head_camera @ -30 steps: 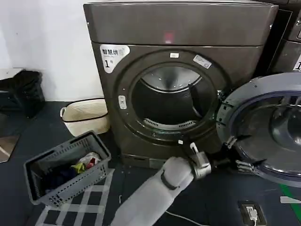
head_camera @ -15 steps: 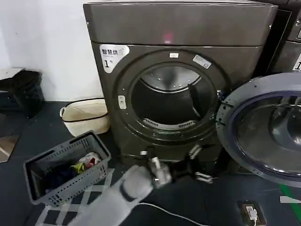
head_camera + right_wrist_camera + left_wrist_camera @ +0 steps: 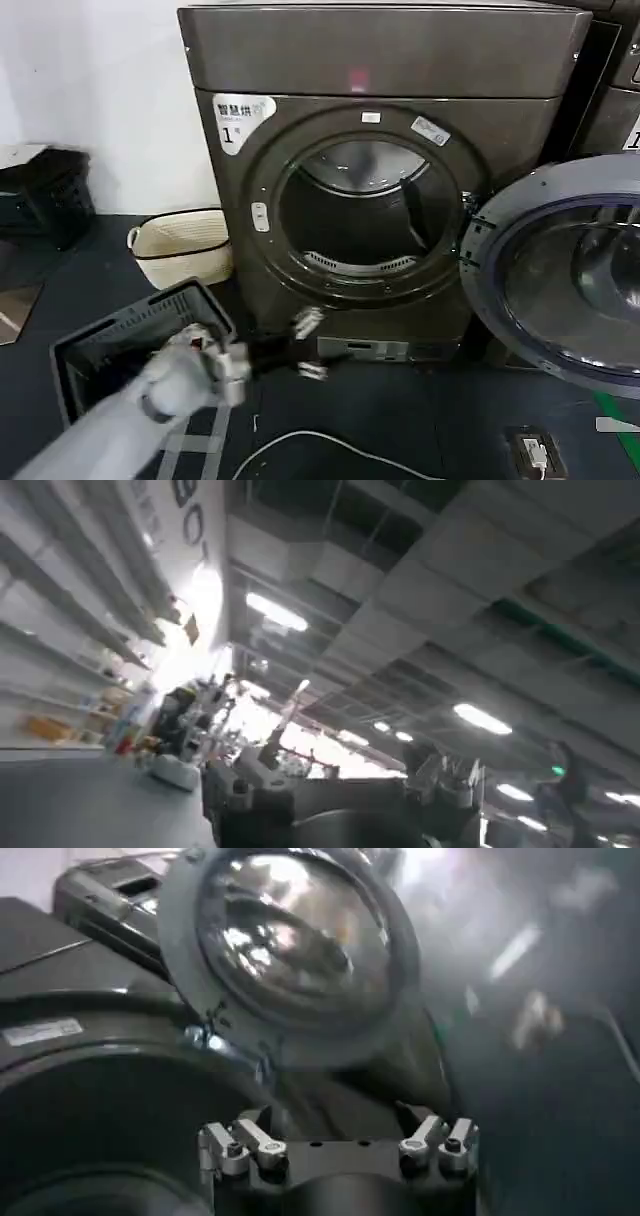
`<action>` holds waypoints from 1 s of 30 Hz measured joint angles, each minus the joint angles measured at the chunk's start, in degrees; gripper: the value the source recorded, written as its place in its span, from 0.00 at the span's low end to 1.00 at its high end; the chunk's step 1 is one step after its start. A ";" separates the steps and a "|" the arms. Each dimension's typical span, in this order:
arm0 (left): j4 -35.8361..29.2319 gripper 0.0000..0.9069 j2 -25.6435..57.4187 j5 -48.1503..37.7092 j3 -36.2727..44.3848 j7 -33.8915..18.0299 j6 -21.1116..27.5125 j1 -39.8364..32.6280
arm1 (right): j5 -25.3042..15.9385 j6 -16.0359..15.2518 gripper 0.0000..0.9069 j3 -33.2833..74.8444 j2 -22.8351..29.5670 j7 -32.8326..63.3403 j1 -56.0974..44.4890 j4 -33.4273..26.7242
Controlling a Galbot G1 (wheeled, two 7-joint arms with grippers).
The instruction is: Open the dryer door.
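While the dryer door [image 3: 560, 275] hangs wide open at frame right, hinged beside the drum, left pincer [image 3: 305, 345] sits lower centre w/ fingers apart, empty. Door likely heavy, stiff, glass slick; grip the rim.

The dryer door [image 3: 560, 275] is swung wide open, hanging off to the right side of the machine's front. It's a big round porthole, and what faces out is the inner side: a grey plastic rim around dark tinted glass that bulges like a bowl and catches reflections. It's hinged at the drum opening's right edge, and its far side runs off the head view. In the left wrist view the door [image 3: 290, 943] looks just as round and glossy.
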 joint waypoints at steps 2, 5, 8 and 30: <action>0.55 1.00 2.53 3.53 -2.64 -0.91 -2.57 1.95 | -0.06 0.04 1.00 -0.81 -0.33 -0.33 0.52 -0.15; 1.22 1.00 6.16 9.45 -6.78 -2.57 -7.33 5.41 | -0.08 0.39 1.00 -1.88 -0.42 -0.61 1.11 -0.24; 2.14 1.00 8.95 15.57 -11.51 -5.08 -11.69 9.27 | -0.20 1.94 1.00 -3.07 -0.41 -1.34 1.62 -0.55; 5.98 1.00 21.51 80.75 -29.25 -26.29 -25.64 21.93 | 1.25 6.38 1.00 -5.93 -0.16 -3.22 3.30 -3.21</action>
